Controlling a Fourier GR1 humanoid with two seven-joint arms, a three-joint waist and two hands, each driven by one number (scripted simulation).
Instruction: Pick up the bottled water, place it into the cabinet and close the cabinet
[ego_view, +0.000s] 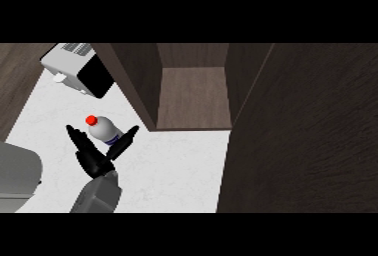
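bottle (104, 129): red cap, on white surface (173, 165), left of cabinet | left hand (94, 159): fingers (78, 140) spread wide either side of bottle | cabinet (193, 100): door (310, 135) open, shelf bare | toaster (80, 67) behind

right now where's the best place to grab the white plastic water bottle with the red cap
Around its white body, below the red cap. The white plastic water bottle leans cap-first up and left on the pale counter, so come from its lower end, where the robot hand already has fingers and thumb either side.
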